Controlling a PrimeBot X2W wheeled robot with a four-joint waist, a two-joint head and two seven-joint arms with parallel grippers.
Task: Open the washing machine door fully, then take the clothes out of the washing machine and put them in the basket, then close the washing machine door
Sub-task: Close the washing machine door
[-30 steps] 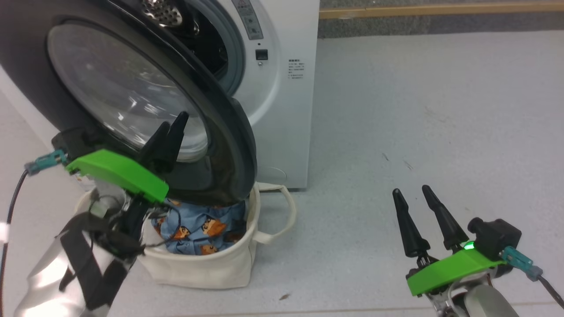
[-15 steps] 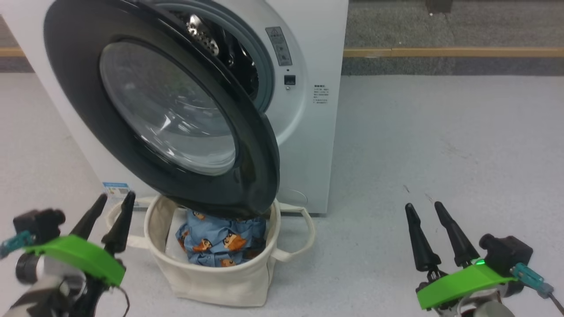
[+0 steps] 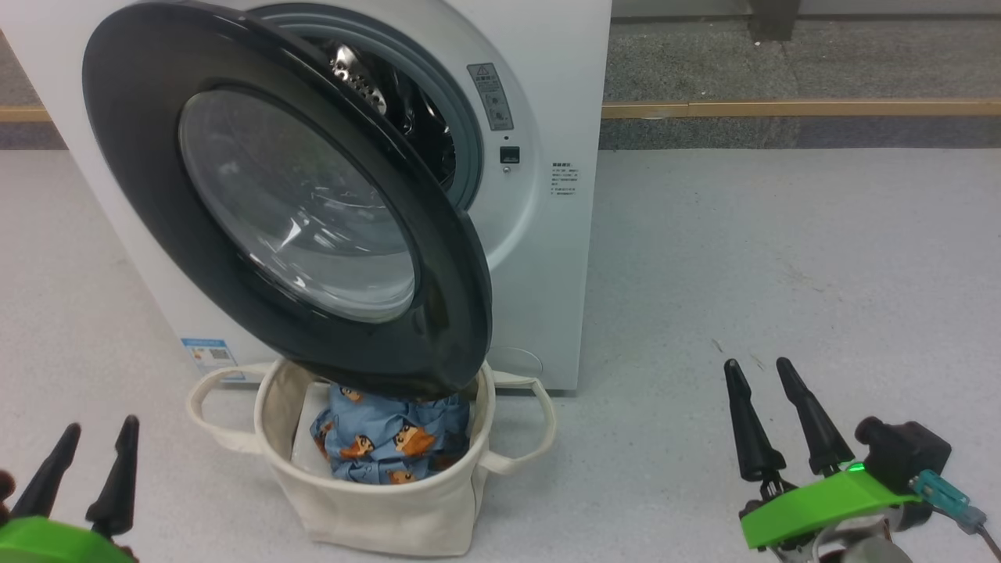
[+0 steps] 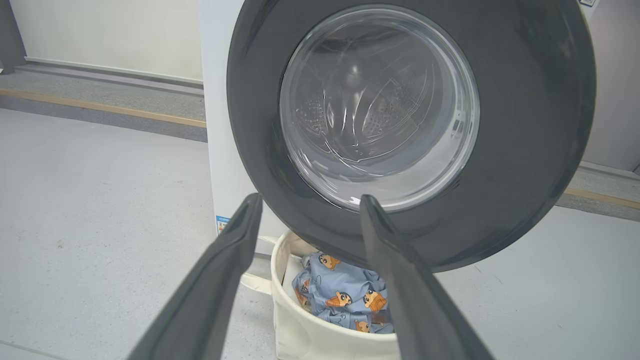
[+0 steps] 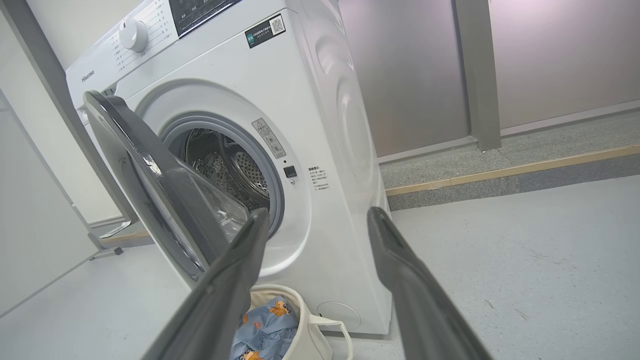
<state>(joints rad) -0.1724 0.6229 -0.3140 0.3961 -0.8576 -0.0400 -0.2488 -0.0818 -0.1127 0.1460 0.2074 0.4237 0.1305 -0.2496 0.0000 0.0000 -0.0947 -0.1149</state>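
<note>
The white washing machine (image 3: 539, 258) stands at the left, and its black-rimmed washing machine door (image 3: 156, 156) stands partly open, leaning out over the basket (image 3: 375, 508). The light-blue clothes (image 3: 383, 438) lie inside the basket, below the door's lower edge. My left gripper (image 3: 102, 424) is open at the lower left, apart from the door and left of the basket. My right gripper (image 3: 755, 363) is open at the lower right, above bare floor. The left wrist view faces the door (image 4: 525, 150) with the clothes (image 4: 345, 300) below it. The right wrist view looks into the steel drum (image 5: 225, 160).
Grey floor (image 3: 743, 250) stretches to the right of the machine. A wooden strip (image 3: 782, 108) runs along the back. A blue label (image 3: 207, 353) marks the machine's lower left corner. The basket's looped handles (image 3: 207, 407) stick out on both sides.
My left gripper has pulled away from the door's rim and dropped to the lower left. The head camera has shifted, showing more of the machine. The right gripper has not moved.
</note>
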